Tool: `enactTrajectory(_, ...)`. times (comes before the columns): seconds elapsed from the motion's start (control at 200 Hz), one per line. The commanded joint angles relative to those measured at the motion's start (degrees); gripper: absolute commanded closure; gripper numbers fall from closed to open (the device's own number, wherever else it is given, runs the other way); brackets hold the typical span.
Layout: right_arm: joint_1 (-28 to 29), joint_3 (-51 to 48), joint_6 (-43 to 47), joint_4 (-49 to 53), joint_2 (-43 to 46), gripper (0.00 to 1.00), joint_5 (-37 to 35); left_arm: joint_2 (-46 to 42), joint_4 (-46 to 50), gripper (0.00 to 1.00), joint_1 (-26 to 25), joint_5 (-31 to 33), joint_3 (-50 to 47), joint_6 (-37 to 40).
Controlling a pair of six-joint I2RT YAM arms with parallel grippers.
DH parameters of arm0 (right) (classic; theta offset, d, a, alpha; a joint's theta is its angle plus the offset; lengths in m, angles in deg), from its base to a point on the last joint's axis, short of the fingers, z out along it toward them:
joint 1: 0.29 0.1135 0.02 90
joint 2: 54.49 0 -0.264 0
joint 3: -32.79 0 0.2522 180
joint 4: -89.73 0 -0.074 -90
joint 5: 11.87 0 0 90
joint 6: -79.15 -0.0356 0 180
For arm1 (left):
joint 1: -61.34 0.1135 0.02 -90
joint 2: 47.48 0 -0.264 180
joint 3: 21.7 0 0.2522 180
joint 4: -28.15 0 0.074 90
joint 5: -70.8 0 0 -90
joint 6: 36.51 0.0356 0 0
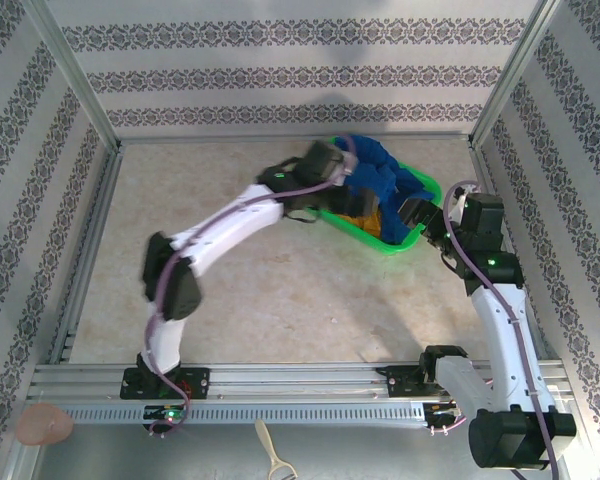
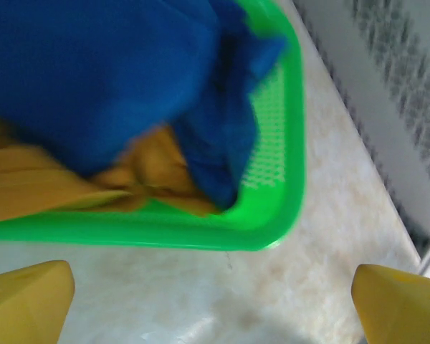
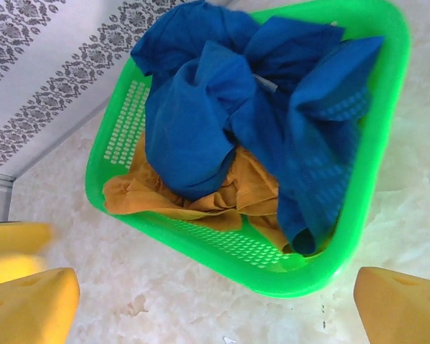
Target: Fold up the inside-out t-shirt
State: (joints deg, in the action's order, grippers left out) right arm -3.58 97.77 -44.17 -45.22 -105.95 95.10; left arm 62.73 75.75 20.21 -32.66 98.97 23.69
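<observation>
Between patterned walls [image 1: 280,75]: pale tabletop [image 1: 310,300], t-shirt [image 1: 380,165]

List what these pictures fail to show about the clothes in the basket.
- Top view: the left arm covers part of the green basket and blue t-shirt.
- Left wrist view: the shirt is blurred, cut off at top and left.
- Right wrist view: the orange-yellow garment lies mostly under the shirt.
- Shirt bunched: inside-out or not, cannot tell.
</observation>
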Motion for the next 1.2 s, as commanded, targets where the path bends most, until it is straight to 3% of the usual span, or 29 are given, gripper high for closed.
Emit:
enactTrajectory(0.0, -0.3, -2.63, -1.39, -0.01, 0.61, 0.03, -0.27, -9.76, -13.24, 0.01, 6.94, 5.94, -16.93, -6.89)
enactTrajectory(0.08, -0.15, -3.4, -2.01, -0.83, 0.92, 0.04, 0.6, -12.93, -19.93, 0.01, 11.44, 2.85, -26.97, -11.78)
enactTrajectory(0.19, 0.8, -3.85, -1.76, -0.84, 1.14, 0.05, 0.98, -12.1, -23.75, 0.01, 13.61, 0.35, -31.18, -13.11)
enactTrajectory(0.724, 0.94, -5.34, -0.79, 1.05, 4.69, 0.05, -0.53, 3.93, -31.82, 0.01, 10.76, -4.43, -21.76, -17.39)
enactTrajectory(1.019, 0.65, -4.5, -1.22, 4.32, 6.47, 0.05, -1.03, 21.33, -31.75, 0.01, 7.27, -7.81, 0.79, -19.47)
enactTrajectory(1.194, 0.48, -2.96, -1.0, 7.02, 7.63, 0.05, -1.98, 35.43, -27.2, 0.01, 4.39, -8.8, 24.27, -20.86)
